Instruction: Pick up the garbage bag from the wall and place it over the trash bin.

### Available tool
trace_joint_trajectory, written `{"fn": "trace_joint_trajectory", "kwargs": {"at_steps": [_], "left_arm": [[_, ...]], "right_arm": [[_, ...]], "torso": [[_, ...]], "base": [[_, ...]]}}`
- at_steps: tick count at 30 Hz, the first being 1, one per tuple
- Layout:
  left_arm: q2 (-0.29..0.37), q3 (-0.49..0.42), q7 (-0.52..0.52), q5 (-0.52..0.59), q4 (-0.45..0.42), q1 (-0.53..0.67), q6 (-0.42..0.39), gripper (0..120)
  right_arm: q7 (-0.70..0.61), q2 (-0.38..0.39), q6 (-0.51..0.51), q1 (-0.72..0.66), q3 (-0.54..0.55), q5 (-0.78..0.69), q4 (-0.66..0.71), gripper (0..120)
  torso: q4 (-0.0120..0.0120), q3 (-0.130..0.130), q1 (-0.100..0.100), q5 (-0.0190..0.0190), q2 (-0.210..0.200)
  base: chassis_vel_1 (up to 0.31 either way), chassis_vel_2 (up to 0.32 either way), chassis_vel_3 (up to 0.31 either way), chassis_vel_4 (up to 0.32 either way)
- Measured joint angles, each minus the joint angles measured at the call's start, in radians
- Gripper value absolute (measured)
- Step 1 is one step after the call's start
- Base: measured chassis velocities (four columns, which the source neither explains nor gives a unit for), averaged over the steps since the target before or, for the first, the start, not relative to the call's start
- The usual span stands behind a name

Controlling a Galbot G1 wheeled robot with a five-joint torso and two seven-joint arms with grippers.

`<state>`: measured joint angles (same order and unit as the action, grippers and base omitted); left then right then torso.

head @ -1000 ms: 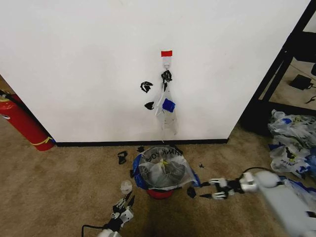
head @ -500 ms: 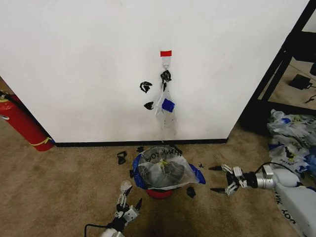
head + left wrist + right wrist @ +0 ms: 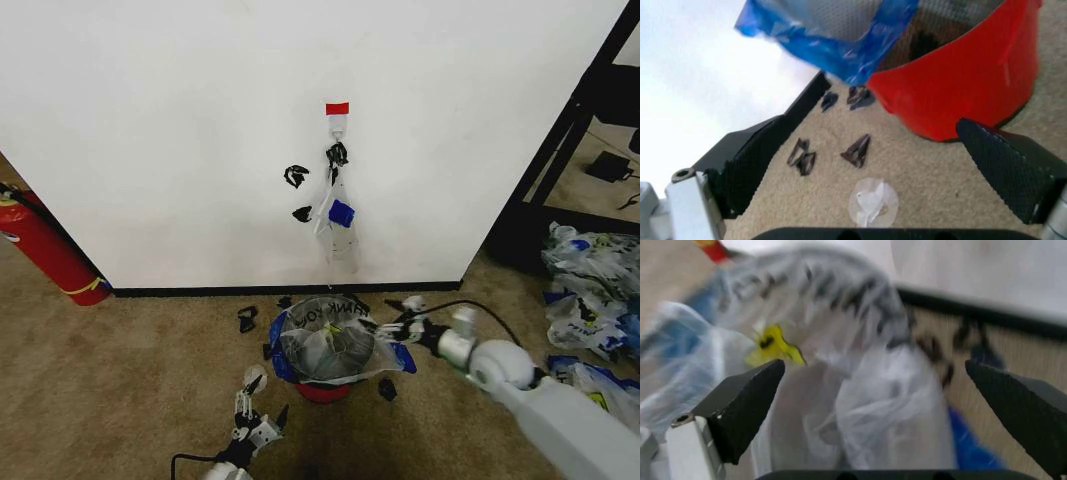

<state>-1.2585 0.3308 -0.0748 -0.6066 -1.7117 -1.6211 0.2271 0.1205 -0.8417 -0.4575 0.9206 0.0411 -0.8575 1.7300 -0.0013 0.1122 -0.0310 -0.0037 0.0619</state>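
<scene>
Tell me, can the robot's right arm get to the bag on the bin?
Probably yes. The right tool is open, right beside the garbage bag draped over the trash bin, with nothing between them.

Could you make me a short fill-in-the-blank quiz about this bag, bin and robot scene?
1. The garbage bag is draped over the ____.
2. The right hand reaches the bag's edge with fingers ____.
3. Against the wall, at the robot's left, leans a red ____.
4. The left hand waits low, fingers ____.

Missing words: trash bin; open; fire extinguisher; open
</scene>
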Motion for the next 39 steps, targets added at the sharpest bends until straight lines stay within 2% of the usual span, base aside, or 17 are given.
{"fn": "trace_joint_trajectory", "kwargs": {"at_steps": [4, 5, 8, 11, 15, 18, 21, 27, 28, 30, 32, 34, 36, 39], "left_arm": [[0.007, 0.006, -0.017, 0.013, 0.013, -0.001, 0.010, 100], [0.007, 0.006, -0.017, 0.013, 0.013, -0.001, 0.010, 100], [0.007, 0.006, -0.024, 0.016, 0.021, 0.003, 0.014, 100], [0.003, 0.000, -0.025, 0.016, 0.026, 0.007, 0.016, 100], [-0.002, -0.005, -0.025, 0.015, 0.030, 0.011, 0.016, 100], [-0.003, -0.005, -0.026, 0.015, 0.028, 0.013, 0.016, 100], [-0.003, -0.003, -0.028, 0.016, 0.023, 0.014, 0.016, 100], [-0.003, 0.003, -0.040, 0.028, -0.001, 0.013, 0.016, 100], [-0.003, 0.003, -0.040, 0.028, -0.001, 0.013, 0.016, 100], [-0.003, 0.005, -0.044, 0.029, -0.010, 0.010, 0.017, 100], [-0.003, 0.014, -0.052, 0.032, -0.029, 0.004, 0.019, 100], [-0.002, 0.024, -0.068, 0.033, -0.052, -0.004, 0.014, 100], [-0.001, 0.029, -0.080, 0.031, -0.062, -0.007, 0.005, 100], [0.006, 0.041, -0.137, 0.027, -0.090, -0.013, -0.044, 100]], "right_arm": [[-0.155, -0.042, -0.192, -0.032, 0.011, -0.105, 0.030, 100], [-0.155, -0.042, -0.192, -0.032, 0.011, -0.105, 0.030, 100], [-0.214, -0.056, -0.274, -0.037, 0.002, -0.151, 0.045, 100], [-0.233, -0.071, -0.284, -0.034, -0.004, -0.178, 0.036, 100], [-0.261, -0.097, -0.284, -0.027, -0.012, -0.195, 0.015, 99], [-0.300, -0.120, -0.275, -0.015, -0.015, -0.209, 0.004, 86], [-0.315, -0.127, -0.269, -0.008, -0.016, -0.213, 0.003, 80], [-0.424, -0.144, -0.218, 0.010, -0.007, -0.232, 0.045, 54], [-0.424, -0.144, -0.218, 0.010, -0.007, -0.232, 0.045, 54], [-0.455, -0.144, -0.188, 0.015, 0.000, -0.230, 0.069, 48], [-0.485, -0.141, -0.123, 0.023, 0.016, -0.205, 0.098, 36], [-0.490, -0.139, -0.054, 0.029, 0.030, -0.171, 0.104, 30], [-0.495, -0.139, -0.037, 0.031, 0.032, -0.163, 0.104, 28], [-0.524, -0.142, -0.014, 0.040, 0.033, -0.157, 0.097, 14]], "torso": [[0.0001, 0.000, 0.000, -0.0003, 0.000], [0.0001, 0.000, 0.000, -0.0003, 0.000], [-0.0001, 0.000, 0.000, -0.0004, 0.000], [-0.0003, 0.000, 0.000, -0.0005, 0.000], [-0.0001, 0.000, 0.000, -0.0002, 0.000], [-0.0001, 0.000, 0.000, -0.0002, 0.000], [-0.0001, 0.000, 0.000, -0.0003, 0.000], [-0.0001, 0.000, 0.000, -0.0002, 0.000], [-0.0001, 0.000, 0.000, -0.0002, 0.000], [-0.0002, 0.000, 0.000, -0.0003, 0.000], [-0.0001, 0.000, 0.000, -0.0004, 0.000], [0.0000, 0.000, 0.000, -0.0003, 0.000], [-0.0001, 0.000, 0.000, -0.0002, 0.000], [0.0000, 0.000, 0.000, -0.0003, 0.000]], "base": [[0.000, 0.000, 0.000, 0.000], [0.000, 0.000, 0.000, 0.000], [0.000, 0.000, 0.000, 0.000], [0.000, 0.000, 0.000, 0.000], [0.000, 0.000, 0.000, 0.000], [0.000, 0.000, 0.000, 0.000], [0.000, 0.000, 0.000, 0.000], [0.000, 0.000, 0.000, 0.000], [0.000, 0.000, 0.000, 0.000], [0.000, 0.000, 0.000, 0.000], [0.000, 0.000, 0.000, 0.000], [0.000, 0.000, 0.000, 0.000], [0.000, 0.000, 0.000, 0.000], [0.000, 0.000, 0.000, 0.000]]}}
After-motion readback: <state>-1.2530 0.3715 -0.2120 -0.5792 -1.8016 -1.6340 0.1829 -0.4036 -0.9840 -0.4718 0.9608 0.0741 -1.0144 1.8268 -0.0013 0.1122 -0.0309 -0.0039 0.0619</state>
